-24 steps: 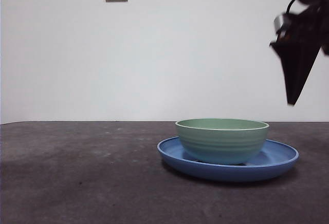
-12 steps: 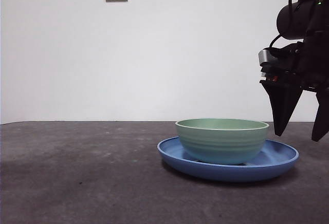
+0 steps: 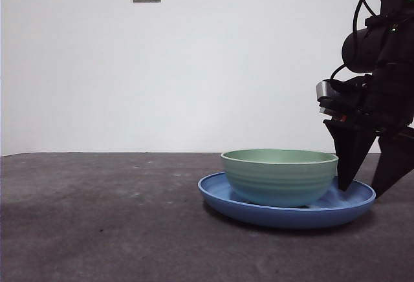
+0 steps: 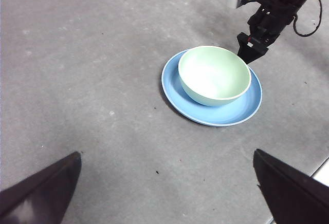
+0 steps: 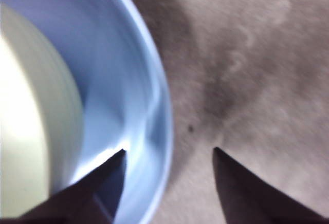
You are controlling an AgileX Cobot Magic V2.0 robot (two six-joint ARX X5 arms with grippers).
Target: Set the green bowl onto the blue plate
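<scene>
From where I sit, the green bowl [image 3: 279, 176] is already resting inside the blue plate [image 3: 288, 209], a little off the plate's centre toward one side, and both stand on the dark grey worktop [image 3: 97, 217]. So I judge the placing itself as done, though the right arm is down at the plate again.

My right pincer [image 3: 365, 188] is low at the plate's rim on the side away from the bowl, its jaws spread apart and holding nothing. In the right wrist view one jaw tip hangs over the plate's blue inner slope and the other over bare worktop, so the rim runs between them (the picture is blurred, so I cannot tell whether either tip touches the plate). The bowl's pale wall [image 5: 31, 106] sits just beside the inner jaw.

My left pincer [image 4: 167, 193] waits high and well apart from the dishes, jaws wide and empty.

The next move calls for closing the right jaws on the rim, then lifting and shifting the plate with the bowl in it, without tipping the bowl
</scene>
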